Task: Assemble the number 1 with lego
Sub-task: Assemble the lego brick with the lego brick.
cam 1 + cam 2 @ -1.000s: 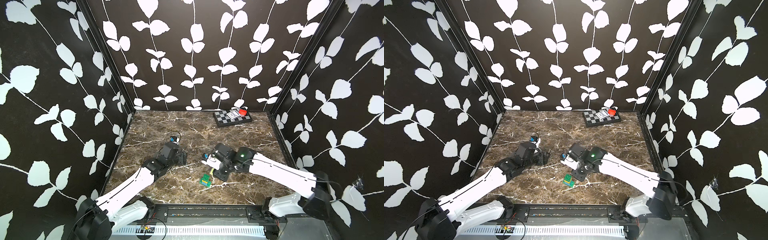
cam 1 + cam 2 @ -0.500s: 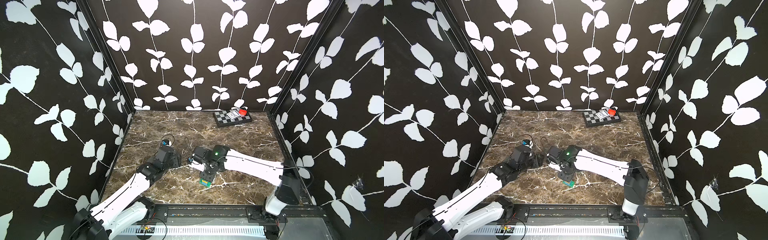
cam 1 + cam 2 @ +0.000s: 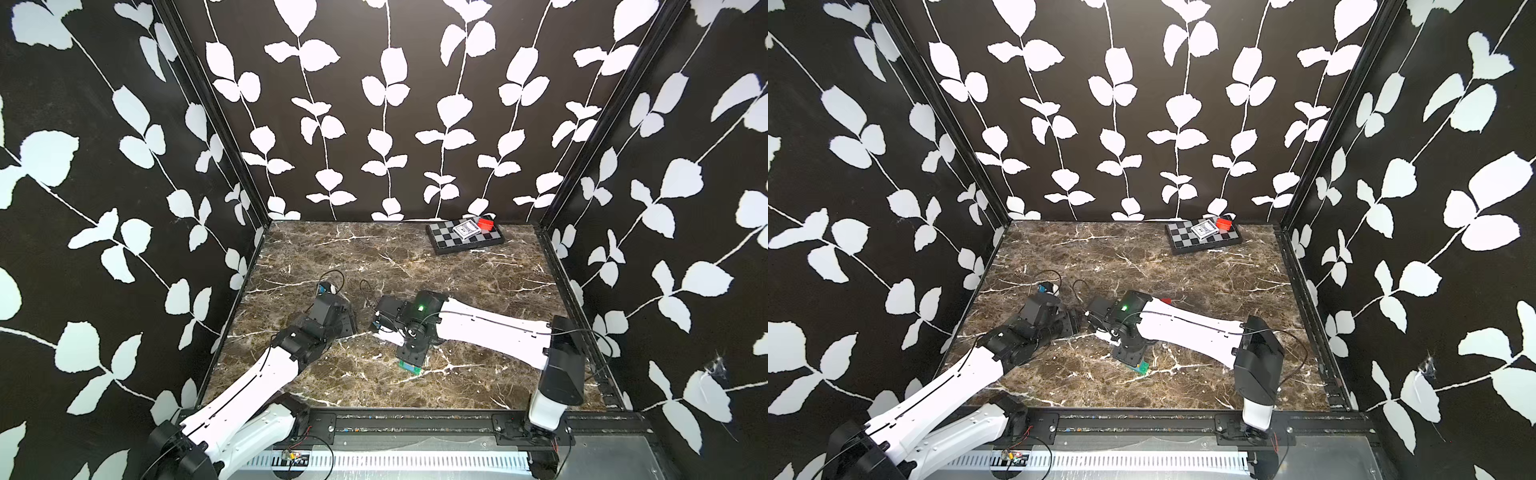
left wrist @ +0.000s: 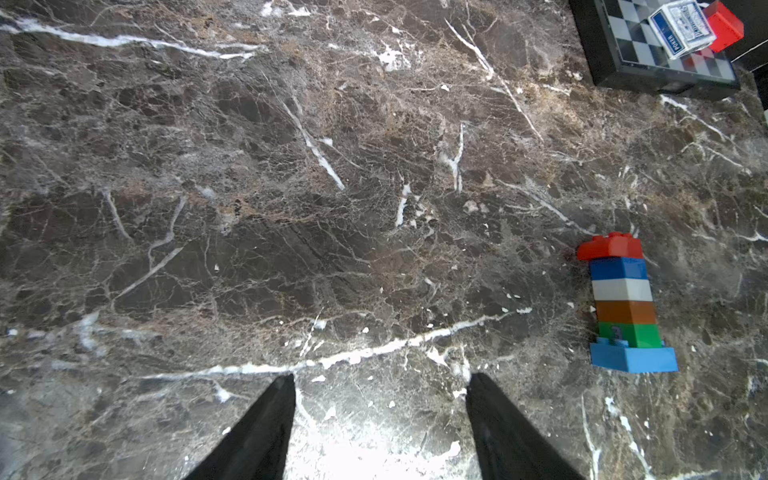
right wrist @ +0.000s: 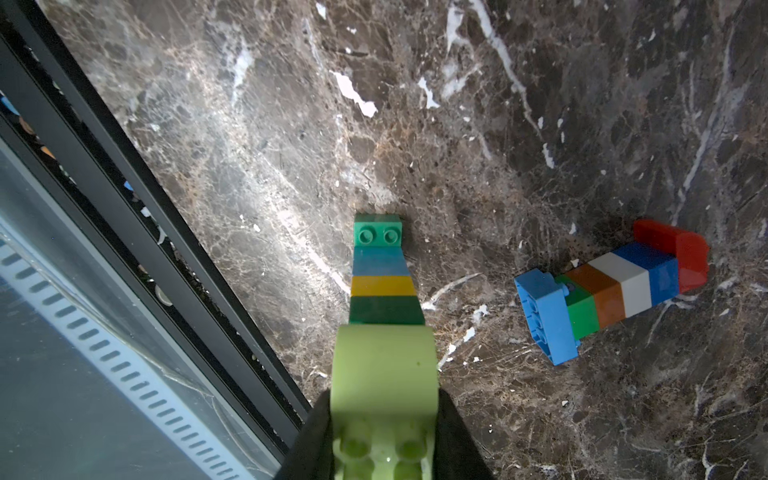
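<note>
With your right tool [image 5: 384, 432] clamped on the lime end of one lego column [image 5: 382, 286], your left tool [image 4: 380, 399] open and empty, and the red-capped column [image 5: 615, 291] lying loose on the tabletop [image 4: 291, 166] nearby, any skewed push could skid it away or snap a joint.

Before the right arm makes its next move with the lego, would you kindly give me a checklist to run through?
1. Right gripper shut on the green, light blue, yellow and lime brick stack: ok.
2. Left gripper open, empty: ok.
3. Red-topped, light-blue-based brick stack lying on the brown marble table, apart from both grippers: ok.
4. Two stacks joined: not ok.
5. Held stack's end touching the table: cannot tell.
</note>
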### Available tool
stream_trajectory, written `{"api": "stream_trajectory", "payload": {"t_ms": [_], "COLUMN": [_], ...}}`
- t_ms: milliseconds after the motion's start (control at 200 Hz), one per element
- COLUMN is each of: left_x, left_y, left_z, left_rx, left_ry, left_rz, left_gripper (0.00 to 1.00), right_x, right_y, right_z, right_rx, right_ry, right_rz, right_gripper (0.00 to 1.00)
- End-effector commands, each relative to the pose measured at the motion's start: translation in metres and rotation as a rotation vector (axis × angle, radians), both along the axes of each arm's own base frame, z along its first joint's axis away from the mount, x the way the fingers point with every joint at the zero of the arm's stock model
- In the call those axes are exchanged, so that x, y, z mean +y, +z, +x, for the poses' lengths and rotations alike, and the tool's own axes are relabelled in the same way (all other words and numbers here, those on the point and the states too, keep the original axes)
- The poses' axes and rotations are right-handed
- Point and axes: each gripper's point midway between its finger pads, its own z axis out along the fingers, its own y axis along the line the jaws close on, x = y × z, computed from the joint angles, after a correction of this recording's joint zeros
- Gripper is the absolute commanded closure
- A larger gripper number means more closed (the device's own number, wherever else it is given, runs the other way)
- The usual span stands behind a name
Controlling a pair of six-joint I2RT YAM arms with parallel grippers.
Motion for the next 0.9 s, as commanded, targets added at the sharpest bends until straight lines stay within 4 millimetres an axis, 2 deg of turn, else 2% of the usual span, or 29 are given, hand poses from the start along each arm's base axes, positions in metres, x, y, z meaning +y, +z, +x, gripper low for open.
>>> {"api": "stream_trajectory", "payload": {"t_ms": [0, 575, 745, 895], "left_x": [0.007, 0.010, 0.010, 0.010], "left_y": [-0.003, -0.004, -0.003, -0.004], "left_z": [-0.004, -0.004, -0.004, -0.004], "left_rx": [0.012, 0.016, 0.016, 0.019], "left_ry": [0.021, 0.027, 0.026, 0.025], "left_rz": [0.010, 0.019, 0.018, 0.017], "left_gripper": [0.32, 0.32, 0.32, 0.32], "right_x": [0.006, 0.000, 0.002, -0.001], "right_y": [-0.001, -0.022, -0.016, -0.022], "right_z": [-0.002, 0.004, 0.004, 0.003], "right_rx": [0.009, -0.019, -0.015, 0.008], "right_ry": [-0.009, -0.061, -0.066, -0.085], "right_rz": [0.003, -0.039, -0.019, -0.015], "right_gripper": [0.87, 0.87, 0.87, 0.87]}}
